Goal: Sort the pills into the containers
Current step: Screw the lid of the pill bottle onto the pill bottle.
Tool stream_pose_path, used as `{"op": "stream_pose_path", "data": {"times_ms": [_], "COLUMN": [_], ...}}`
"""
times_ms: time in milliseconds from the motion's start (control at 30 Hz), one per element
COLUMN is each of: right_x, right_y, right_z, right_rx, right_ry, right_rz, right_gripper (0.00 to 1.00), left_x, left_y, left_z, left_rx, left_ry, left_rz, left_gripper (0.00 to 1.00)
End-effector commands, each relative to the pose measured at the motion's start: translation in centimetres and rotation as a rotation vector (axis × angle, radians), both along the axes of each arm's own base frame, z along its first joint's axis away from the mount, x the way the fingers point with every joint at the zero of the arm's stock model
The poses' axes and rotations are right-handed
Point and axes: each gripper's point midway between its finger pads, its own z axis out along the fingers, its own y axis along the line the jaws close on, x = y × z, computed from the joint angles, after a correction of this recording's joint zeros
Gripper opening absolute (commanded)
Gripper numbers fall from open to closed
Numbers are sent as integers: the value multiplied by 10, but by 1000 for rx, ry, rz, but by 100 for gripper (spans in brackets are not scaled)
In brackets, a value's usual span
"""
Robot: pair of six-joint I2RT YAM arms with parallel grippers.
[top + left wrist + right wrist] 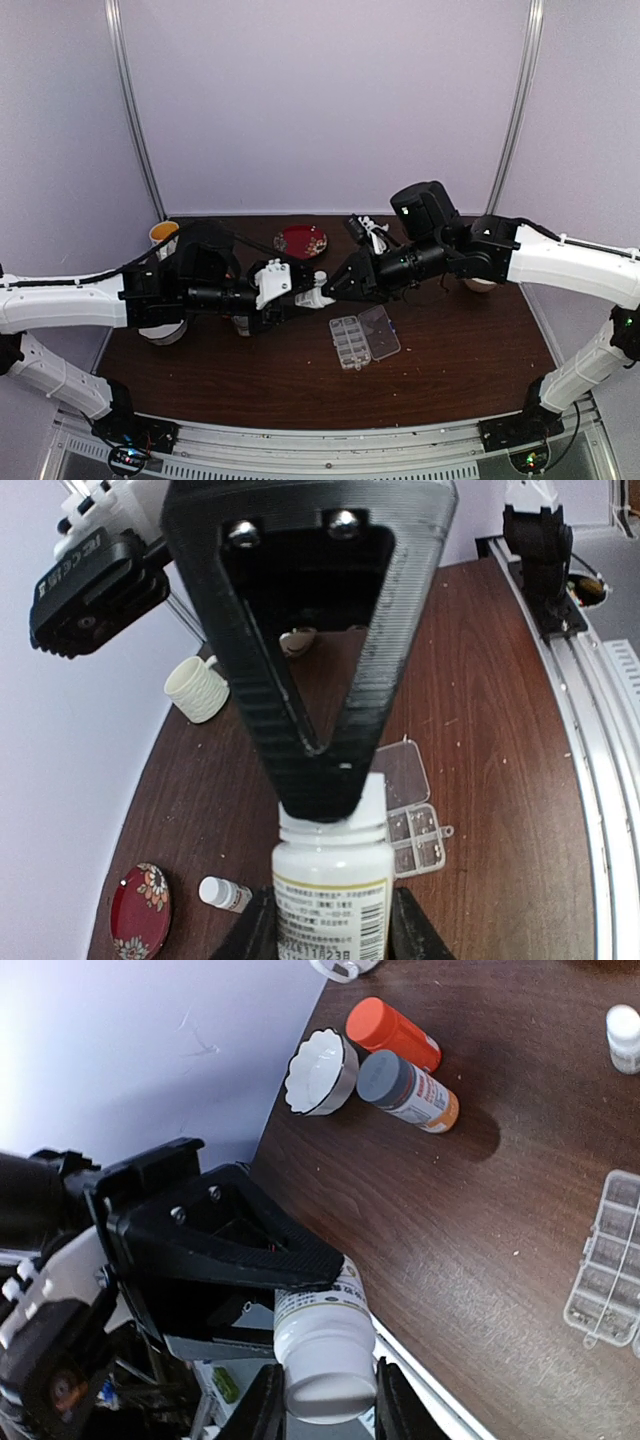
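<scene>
Currently the white bottle (330,880) is held above the table (250,385) by the left fingers (255,932), its cap (328,1385) clamped by the right fingers (262,1405). Few pills (412,828) are seen in the open organizer (362,338) cells; sorting is judged mostly outstanding.

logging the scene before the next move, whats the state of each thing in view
white bottle: cap on, held in the air between both pincers
left pincer: shut on the white bottle's body
right pincer: shut on its cap
organizer box: lid open
grey-capped bottle: cap on
small white bottle: cap on
fluted cup: empty
</scene>
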Motion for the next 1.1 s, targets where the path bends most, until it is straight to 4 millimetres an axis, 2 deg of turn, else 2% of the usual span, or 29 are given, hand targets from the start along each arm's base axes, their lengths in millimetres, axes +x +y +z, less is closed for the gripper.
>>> {"op": "stream_pose_path", "data": {"times_ms": [0,67,133,233,367,400,500,600,767,867,967,1067], "right_x": [-16,-9,-4,7,23,23,22,22,-7,-33,-39,-41], "right_y": [13,5,-7,-33,-69,-75,-88,-95,-80,-75,-71,-67], "right_z": [4,13,20,20,19,22,36,37,46,39,31,32], "right_rx": [121,109,90,61,29,31,8,-60,11,57,-3,-43], "right_ry": [199,125,48,-64,-209,-260,-500,-697,-927,-1062,-1250,-1375], "right_rz": [-14,-30,-42,-73,-116,-107,-44,43,334,566,686,733], "right_gripper": [22,34,52,73,89,99,100,100,100,100,100,100], "left_x": [13,12,14,16,14,13,9,1,-10,-14,-17,-23], "left_y": [-21,-20,-16,-13,-18,-19,-20,-23,-25,-24,-23,-25], "left_z": [58,52,46,35,29,30,34,39,41,40,37,34], "left_rx": [-150,-150,-154,-147,-146,-151,-172,-197,-211,-223,-227,-223], "left_ry": [-244,-241,-234,-208,-167,-157,-124,-82,17,59,80,110], "left_rz": [23,23,44,62,40,39,24,-9,-51,-56,-68,-96], "left_gripper": [0,0,0,0,0,0,0,0,0,0,0,0]}}
